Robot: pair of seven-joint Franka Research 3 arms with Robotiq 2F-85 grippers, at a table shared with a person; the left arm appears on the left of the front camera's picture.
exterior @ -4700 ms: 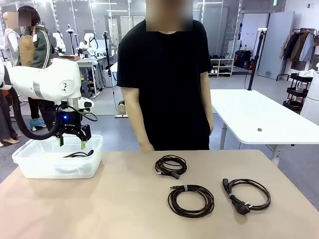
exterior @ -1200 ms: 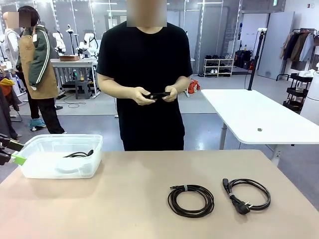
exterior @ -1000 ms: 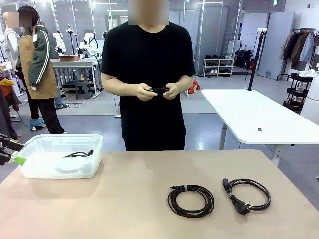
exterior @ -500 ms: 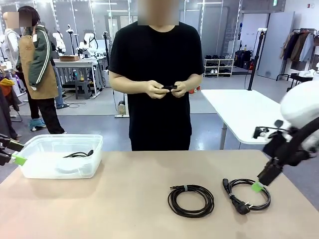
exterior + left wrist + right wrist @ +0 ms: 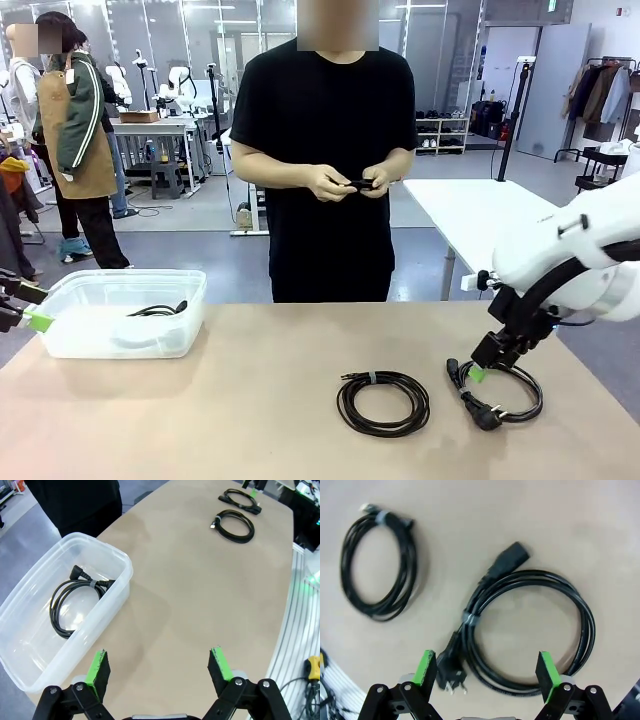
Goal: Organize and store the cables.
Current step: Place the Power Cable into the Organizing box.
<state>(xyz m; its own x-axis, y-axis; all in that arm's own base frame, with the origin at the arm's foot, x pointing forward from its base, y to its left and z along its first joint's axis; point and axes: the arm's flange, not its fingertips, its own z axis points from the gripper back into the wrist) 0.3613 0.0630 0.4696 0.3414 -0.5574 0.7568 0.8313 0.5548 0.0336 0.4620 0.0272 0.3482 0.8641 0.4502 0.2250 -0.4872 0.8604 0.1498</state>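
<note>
**Three eyes on one table**

My front camera sits fixed between my arms and looks across the table [image 5: 250,400] at the person [image 5: 330,150] opposite. The camera behind my left claw [image 5: 157,660] hangs high at the table's left end, slanting down over the clear bin [image 5: 122,575]. The one behind my right claw [image 5: 485,667] looks straight down, close above the power cord [image 5: 470,618] and the thinner coil [image 5: 409,575]. All three views share those two coils.
</note>
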